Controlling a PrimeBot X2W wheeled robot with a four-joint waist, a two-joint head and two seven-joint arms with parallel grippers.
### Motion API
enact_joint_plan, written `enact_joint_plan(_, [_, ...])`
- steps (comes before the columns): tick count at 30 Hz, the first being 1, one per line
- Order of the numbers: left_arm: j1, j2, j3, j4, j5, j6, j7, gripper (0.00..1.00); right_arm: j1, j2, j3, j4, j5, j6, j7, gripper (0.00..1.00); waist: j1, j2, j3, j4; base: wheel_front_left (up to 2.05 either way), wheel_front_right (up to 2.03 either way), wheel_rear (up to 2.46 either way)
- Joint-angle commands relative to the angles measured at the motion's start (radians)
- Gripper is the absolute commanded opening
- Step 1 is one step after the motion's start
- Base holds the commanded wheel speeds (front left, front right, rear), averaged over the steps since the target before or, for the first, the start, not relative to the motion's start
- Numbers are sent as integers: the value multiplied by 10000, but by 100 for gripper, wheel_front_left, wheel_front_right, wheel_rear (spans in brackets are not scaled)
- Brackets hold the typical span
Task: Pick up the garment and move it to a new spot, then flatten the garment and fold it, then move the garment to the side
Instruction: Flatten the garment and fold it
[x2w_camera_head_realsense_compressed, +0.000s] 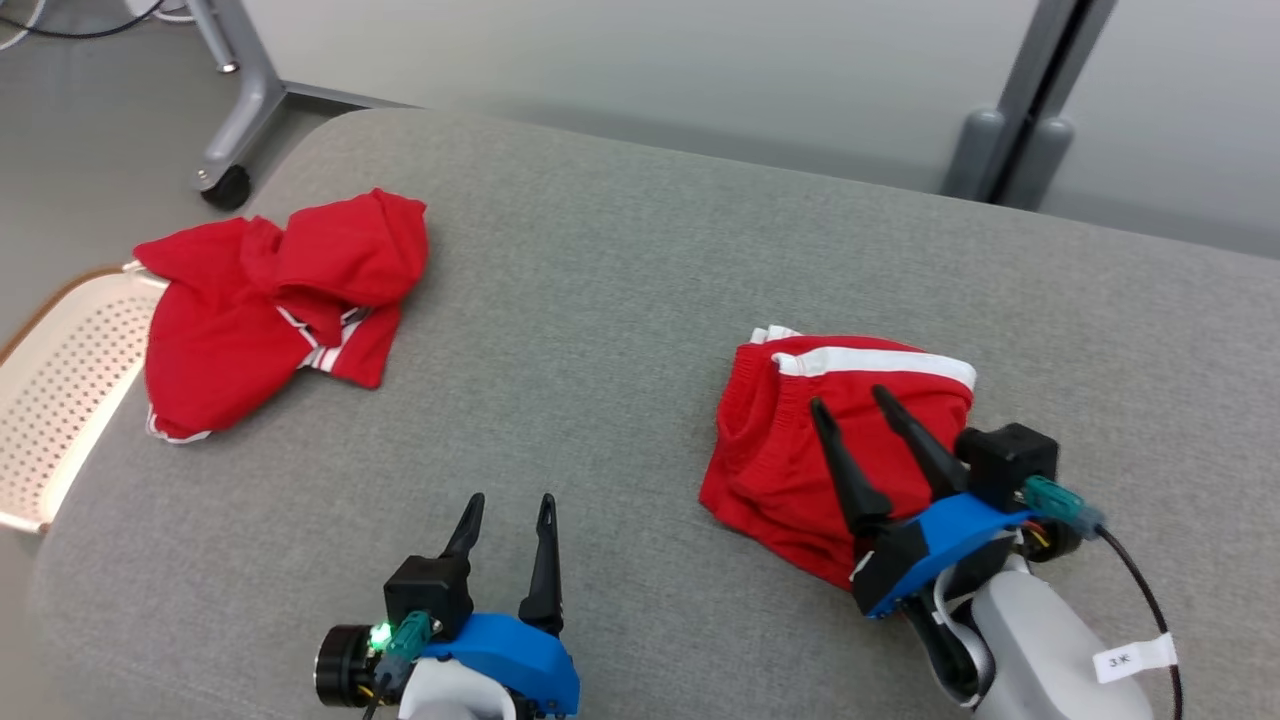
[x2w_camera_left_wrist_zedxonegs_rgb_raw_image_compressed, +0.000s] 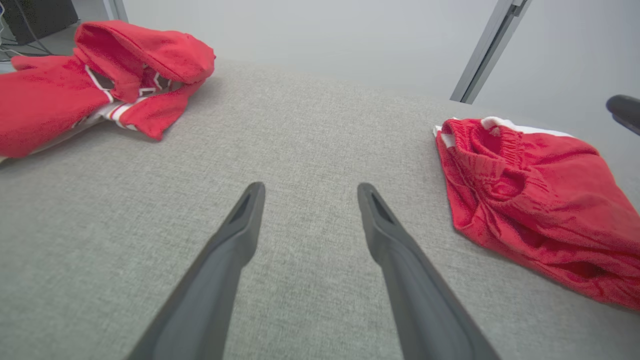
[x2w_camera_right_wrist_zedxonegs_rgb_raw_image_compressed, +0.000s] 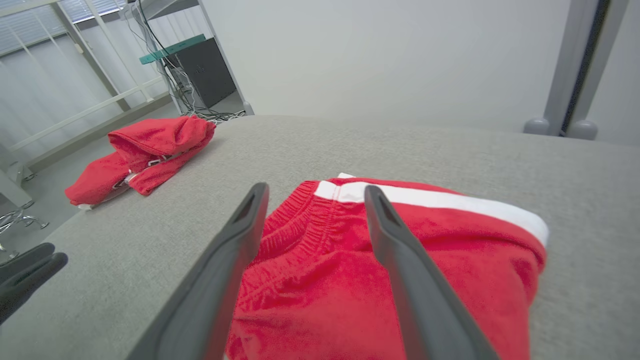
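Right gripper (x2w_camera_head_realsense_compressed: 848, 396): jaws apart, empty, over the folded red shorts (x2w_camera_head_realsense_compressed: 780, 470). Left gripper (x2w_camera_head_realsense_compressed: 512, 497): jaws apart, empty, left of the shorts above grey worktop (x2w_camera_head_realsense_compressed: 600, 300). Red hoodie (x2w_camera_head_realsense_compressed: 250, 320): farther left.

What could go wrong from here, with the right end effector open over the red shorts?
1. The right end effector hangs open close over the red shorts; when it moves, a fingertip might snag the cloth and spoil the fold.
2. The red hoodie lies at the left edge of the table and seems to overhang it; it might slide off.
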Motion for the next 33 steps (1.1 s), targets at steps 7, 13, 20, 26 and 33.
enact_joint_plan(7, [-18,-6,548,-588,945,147,-25,100,1351,-111,-2358,-1275,-1454,1,-6,100,0,1,-460,-1461,0,0,0])
enact_joint_plan(13, [410,-3,1081,-530,1306,28,-25,100,2224,130,-3485,-1431,-2322,1,-6,100,0,1,-790,-2296,0,0,0])
enact_joint_plan(20, [1039,-3,1573,-415,1569,-90,-25,100,2990,234,-3847,-1247,-2777,1,-5,100,0,1,-1312,-2810,0,0,0])
enact_joint_plan(26, [1423,-4,1947,-373,1900,-233,-25,100,3362,242,-3593,-1321,-2640,1,-5,100,0,1,-1447,-2986,0,0,0])
enact_joint_plan(33, [1536,-6,1997,-453,2040,-249,-25,100,3321,239,-3338,-1327,-2405,1,-5,100,0,1,-1429,-2934,0,0,0])
